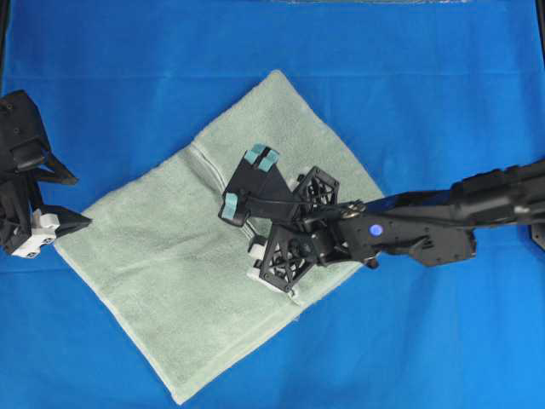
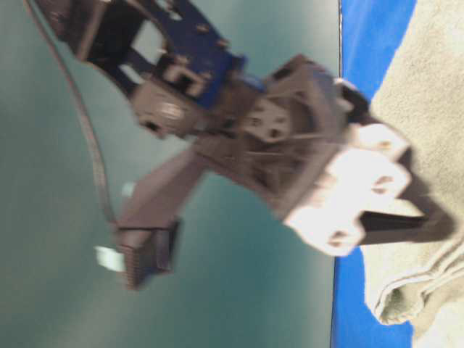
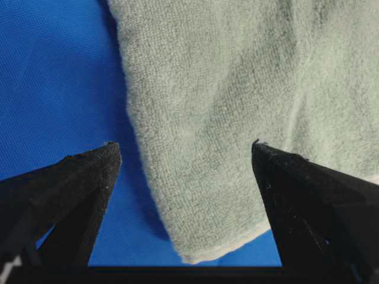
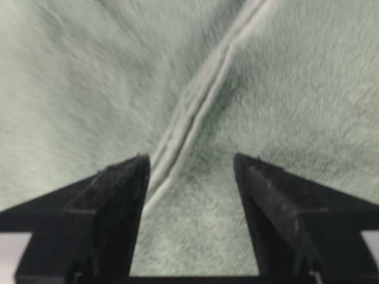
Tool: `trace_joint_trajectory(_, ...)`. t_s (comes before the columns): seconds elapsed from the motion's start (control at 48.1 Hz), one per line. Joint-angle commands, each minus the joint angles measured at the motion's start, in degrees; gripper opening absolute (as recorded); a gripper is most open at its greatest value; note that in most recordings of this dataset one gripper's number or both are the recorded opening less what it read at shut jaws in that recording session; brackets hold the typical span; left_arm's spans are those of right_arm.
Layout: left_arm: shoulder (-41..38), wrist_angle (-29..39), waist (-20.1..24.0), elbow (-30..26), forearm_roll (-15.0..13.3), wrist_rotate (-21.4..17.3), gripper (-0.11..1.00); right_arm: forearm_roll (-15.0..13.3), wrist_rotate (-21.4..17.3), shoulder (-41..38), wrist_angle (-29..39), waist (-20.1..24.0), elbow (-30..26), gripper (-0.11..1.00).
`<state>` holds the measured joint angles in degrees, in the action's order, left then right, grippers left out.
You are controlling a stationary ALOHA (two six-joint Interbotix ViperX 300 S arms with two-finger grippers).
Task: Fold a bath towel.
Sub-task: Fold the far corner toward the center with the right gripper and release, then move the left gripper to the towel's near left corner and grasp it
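Black, wedge-shaped fingers of the right gripper (image 4: 190, 171) stand apart with nothing between them, poised over the pale hemmed edge (image 4: 195, 106) that runs across the middle of the bath towel (image 1: 213, 247). In the overhead view this gripper (image 1: 247, 183) reaches in from the right and hangs above the towel's centre. The left gripper (image 3: 186, 157) is spread wide too, holding nothing; one finger sits over the blue table cover (image 3: 53, 83), the other over the towel's near corner (image 3: 195, 251). From above, that gripper (image 1: 72, 200) waits at the towel's left tip. The sage-green towel lies flat and folded, turned diamond-wise on the blue cover (image 1: 443, 94).
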<state>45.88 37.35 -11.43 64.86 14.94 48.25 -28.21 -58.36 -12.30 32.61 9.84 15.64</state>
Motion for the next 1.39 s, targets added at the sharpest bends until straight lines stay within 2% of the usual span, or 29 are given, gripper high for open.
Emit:
trace_joint_trajectory(0.0, -0.18, -0.35, 0.09, -0.62, 0.18, -1.41, 0.86, -0.88, 0.26, 4.92, -0.35, 0.44, -0.26, 0.61)
trace_joint_trajectory(0.146, 0.00, -1.67, -0.35, -0.70, 0.18, -6.15, 0.86, -2.55, 0.26, 10.46, -0.18, 0.62, 2.81, 0.61)
trace_joint_trajectory(0.27, 0.00, -5.89, -3.34, -0.70, 0.18, -13.45, 0.85, -3.34, 0.09, 15.82, -0.44, 0.26, 7.91, 0.61)
trace_joint_trajectory(0.437, -0.09, -11.78, -9.93, -0.97, 0.26, -29.88, 0.85, -3.43, -0.26, 21.62, -1.93, -0.70, 14.94, 0.61)
trace_joint_trajectory(0.478, -0.18, -13.01, -11.34, -1.05, 0.18, -34.80, 0.85, -3.34, -0.26, 22.76, -2.20, -1.14, 16.35, 0.61)
trace_joint_trajectory(0.499, -0.18, -13.89, -12.30, -1.14, 0.18, -38.50, 0.85, -3.34, -0.35, 23.29, -2.37, -1.32, 16.88, 0.61)
trace_joint_trajectory(0.562, -0.26, -15.38, -13.62, -1.32, 0.18, -45.53, 0.85, -3.34, -0.44, 24.70, -2.90, -2.02, 18.37, 0.61)
trace_joint_trajectory(0.666, -0.62, -16.88, -15.03, -1.67, -0.88, -53.53, 0.84, -3.43, -0.44, 26.19, -3.34, -3.34, 20.04, 0.61)
trace_joint_trajectory(0.728, -1.14, -17.93, -15.38, -1.93, -1.41, -54.76, 0.82, -3.43, -0.44, 26.54, -3.25, -4.04, 20.39, 0.61)
trace_joint_trajectory(0.874, -6.24, -18.98, -15.73, -2.81, -1.85, -53.09, 0.77, -3.43, -0.35, 26.54, -3.25, -5.01, 20.48, 0.61)
trace_joint_trajectory(0.957, -12.13, -18.90, -17.14, -4.31, -1.85, -51.06, 0.77, -3.52, -0.35, 26.54, -3.25, -5.45, 20.57, 0.61)
trace_joint_trajectory(1.082, -23.99, -18.72, -19.34, -9.58, -1.85, -49.48, 0.77, -3.52, -0.35, 26.54, -3.08, -5.63, 20.65, 0.61)
trace_joint_trajectory(1.29, -39.20, -17.40, -20.74, -16.44, -1.85, -49.75, 0.77, -3.52, -0.35, 26.54, -2.90, -6.50, 21.01, 0.61)
trace_joint_trajectory(1.373, -42.80, -17.23, -21.71, -17.49, -1.85, -49.75, 0.77, -3.52, -0.35, 26.54, -2.90, -6.94, 21.45, 0.61)
